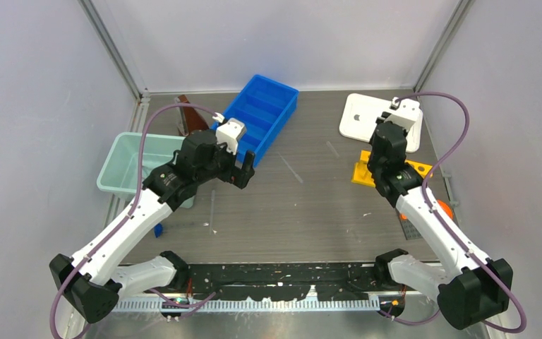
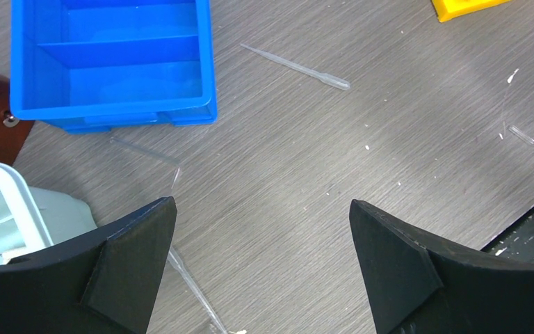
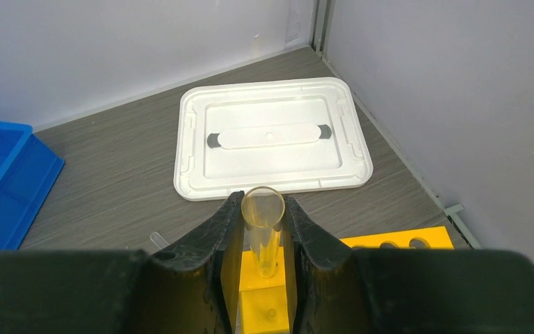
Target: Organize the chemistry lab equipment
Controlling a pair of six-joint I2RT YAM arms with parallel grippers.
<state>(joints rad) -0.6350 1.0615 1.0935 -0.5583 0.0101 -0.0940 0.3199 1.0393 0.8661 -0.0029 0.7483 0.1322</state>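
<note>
Right tool [image 3: 264, 206] pinches glass tube [image 3: 263, 240] over yellow rack [image 3: 398, 241] — wall [image 3: 459, 104] close.

The top camera sits above the desk's [image 1: 310, 205] near edge and looks down over all of it. The left wrist camera looks steeply down, close over the middle. The right wrist camera faces the far right corner, low. All three share the blue tray [image 1: 261, 116]; top and right also share the white lid [image 3: 271, 163].
</note>
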